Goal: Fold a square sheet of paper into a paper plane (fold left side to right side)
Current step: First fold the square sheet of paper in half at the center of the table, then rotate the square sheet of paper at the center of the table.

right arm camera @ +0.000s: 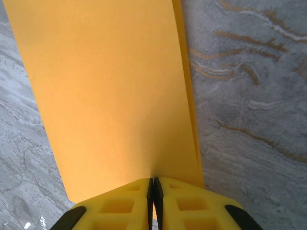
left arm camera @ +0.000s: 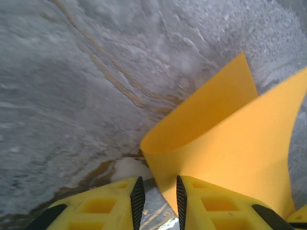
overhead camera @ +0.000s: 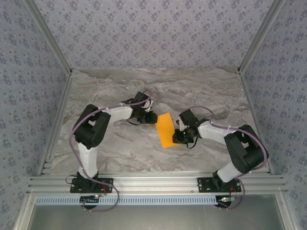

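Note:
The square sheet of paper (overhead camera: 165, 130) lies folded over on the marble table as a narrow orange strip. In the right wrist view its two layers (right arm camera: 110, 96) lie flat, the lower one peeking out along the right edge. My right gripper (right arm camera: 153, 181) is shut on the sheet's near edge; from above it (overhead camera: 178, 135) sits at the strip's right side. In the left wrist view the paper (left arm camera: 230, 143) curves in a soft, uncreased fold. My left gripper (left arm camera: 157, 184) is open, and a corner of the sheet dips into the gap against the right finger (left arm camera: 180, 191). From above, that gripper (overhead camera: 152, 117) is at the strip's upper left corner.
The grey marble table (overhead camera: 120, 91) is bounded by patterned walls at the back and both sides. An aluminium rail (overhead camera: 153, 183) carrying both arm bases runs along the near edge. Slanted frame posts (overhead camera: 53, 43) stand at the back corners.

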Robot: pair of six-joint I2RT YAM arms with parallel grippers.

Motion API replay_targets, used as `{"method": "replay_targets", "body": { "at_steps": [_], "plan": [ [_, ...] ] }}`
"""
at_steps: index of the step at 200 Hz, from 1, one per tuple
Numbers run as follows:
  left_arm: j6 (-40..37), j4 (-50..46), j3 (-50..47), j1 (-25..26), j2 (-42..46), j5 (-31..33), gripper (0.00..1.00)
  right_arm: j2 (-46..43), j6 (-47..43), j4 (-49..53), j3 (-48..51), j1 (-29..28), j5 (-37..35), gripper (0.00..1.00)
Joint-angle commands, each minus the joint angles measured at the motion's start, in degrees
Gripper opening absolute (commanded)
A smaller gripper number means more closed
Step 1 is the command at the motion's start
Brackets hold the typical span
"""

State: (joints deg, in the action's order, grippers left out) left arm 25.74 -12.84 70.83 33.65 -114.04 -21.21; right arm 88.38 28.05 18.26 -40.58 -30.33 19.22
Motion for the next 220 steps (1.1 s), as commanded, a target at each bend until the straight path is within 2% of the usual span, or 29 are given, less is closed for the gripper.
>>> {"method": "replay_targets", "body": {
  "at_steps": [1,41,86,125,169,198,220],
  "plan": [
    [-1.67,2.46,-2.40,-2.25,4.28,4.91,0.28,1.49,1.00,6.09,2.75,-0.50,-3.89,0.15],
    [1.51,10.45,-8.09,-0.11,9.89,-1.98,0.28,2.04,1.21,5.52,2.67,-0.61,-3.79,0.15],
    [3.79,13.69,-4.87,1.77,3.38,-6.01,0.28,2.43,1.76,5.01,2.64,-0.97,-3.33,0.15],
    [1.69,10.74,-0.66,1.26,-2.01,-1.82,0.28,2.02,2.45,4.80,2.70,-1.66,-3.30,0.15],
    [2.56,11.08,-1.44,-1.28,-4.15,2.14,0.27,-0.43,4.52,4.16,4.57,-2.25,-2.16,0.15],
    [2.39,10.76,-0.91,-2.66,-4.77,2.19,0.27,-2.90,7.54,1.87,7.36,-3.74,-0.59,0.15],
    [1.63,9.11,1.18,-3.60,-4.25,1.74,0.27,-4.80,13.68,-2.16,10.15,-6.42,-0.28,0.15]
  ]
}}
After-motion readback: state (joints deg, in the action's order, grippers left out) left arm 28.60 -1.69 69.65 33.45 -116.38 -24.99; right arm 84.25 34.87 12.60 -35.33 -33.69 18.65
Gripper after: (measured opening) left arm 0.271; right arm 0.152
